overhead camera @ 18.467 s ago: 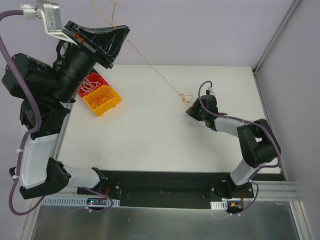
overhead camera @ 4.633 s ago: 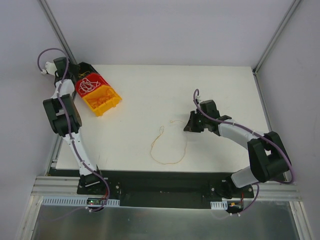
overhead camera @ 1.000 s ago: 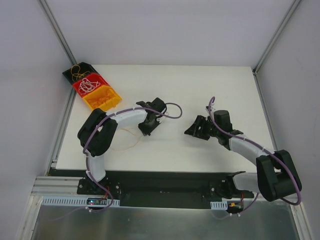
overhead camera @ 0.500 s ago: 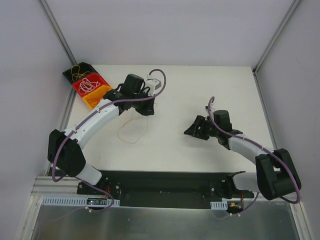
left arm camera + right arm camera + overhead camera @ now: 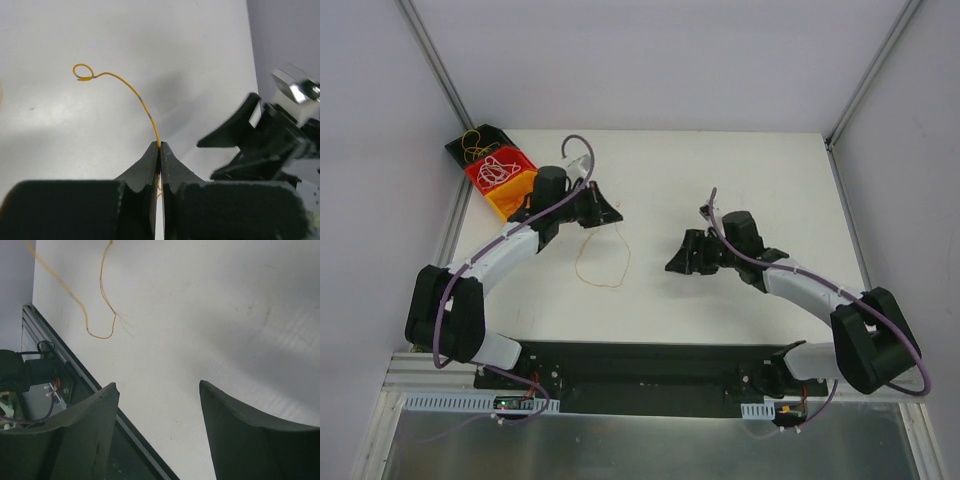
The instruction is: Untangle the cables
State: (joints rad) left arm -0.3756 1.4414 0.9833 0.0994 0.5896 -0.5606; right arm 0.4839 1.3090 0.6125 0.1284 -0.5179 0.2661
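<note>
**Orange cable pinched by the left arm, mid-table**

The orange cable is clamped between the pressed-together jaws of the left gripper. A short end curls free beyond the tips. The rest trails as a thin loop toward the near edge, left of the table's centre.

The right gripper points at that loop from nearby, its jaws spread and apart from the strand. At the far left corner sit a black bin, a red bin and a yellow bin in a row. The red one holds white strands. The left arm crosses the yellow bin's near corner.

Half a second earlier the loop lay further left, and the right gripper stood further right. A few seconds back the cable lay loose in a wider loop while the left arm reached to the bins.

The table is plain white, with pale grey-lilac walls and metal corner posts around it.
</note>
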